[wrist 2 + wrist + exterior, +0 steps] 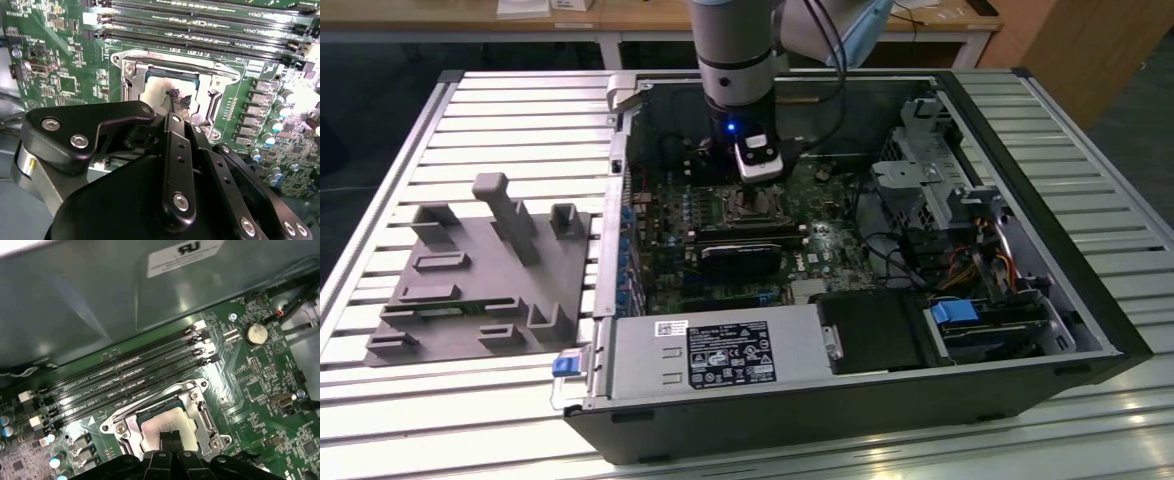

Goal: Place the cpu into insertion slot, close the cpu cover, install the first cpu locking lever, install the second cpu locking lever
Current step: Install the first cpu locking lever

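Inside the open computer case (1107,330), my gripper (761,175) hangs just over the insertion slot (750,205) on the green board. In both wrist views the cpu (155,92) (155,427) lies flat in the slot, its pale metal top showing. The silver cpu cover (220,82) (202,412) appears to lie down around it. My gripper (180,97) (170,436) is shut, its dark fingertips together right over the chip's middle; whether they touch it I cannot tell. A thin metal lever rod (175,59) runs along one side of the frame.
Several long black memory slots (125,380) run beside the socket. A black rectangular block (740,255) sits close to the socket, with the power supply (720,355) beyond it. Drive cages and cables (947,200) stand at the exterior view's right. A grey fixture (480,270) lies outside the case.
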`<control>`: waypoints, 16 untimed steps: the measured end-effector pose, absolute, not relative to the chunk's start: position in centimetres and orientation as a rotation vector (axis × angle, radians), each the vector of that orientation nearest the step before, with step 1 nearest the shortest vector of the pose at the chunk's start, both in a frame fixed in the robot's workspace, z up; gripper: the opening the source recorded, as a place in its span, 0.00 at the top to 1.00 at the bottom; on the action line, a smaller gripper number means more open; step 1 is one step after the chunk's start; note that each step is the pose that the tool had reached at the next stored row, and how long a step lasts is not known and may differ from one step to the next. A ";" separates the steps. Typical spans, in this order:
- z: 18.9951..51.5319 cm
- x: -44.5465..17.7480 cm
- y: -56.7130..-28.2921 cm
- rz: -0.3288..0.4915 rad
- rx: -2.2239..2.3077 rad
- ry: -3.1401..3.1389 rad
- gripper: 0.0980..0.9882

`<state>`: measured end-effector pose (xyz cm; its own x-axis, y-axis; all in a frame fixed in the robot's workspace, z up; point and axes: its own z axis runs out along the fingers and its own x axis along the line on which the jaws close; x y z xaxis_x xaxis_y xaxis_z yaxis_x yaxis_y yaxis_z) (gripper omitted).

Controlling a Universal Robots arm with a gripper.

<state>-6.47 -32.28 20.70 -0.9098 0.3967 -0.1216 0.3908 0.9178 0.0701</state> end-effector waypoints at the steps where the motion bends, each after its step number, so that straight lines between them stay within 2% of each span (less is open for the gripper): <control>1: 20.7 -6.5 -32.3 0.068 0.594 2.948 0.99; 16: 20.6 -5.9 -32.3 0.078 0.411 2.989 0.99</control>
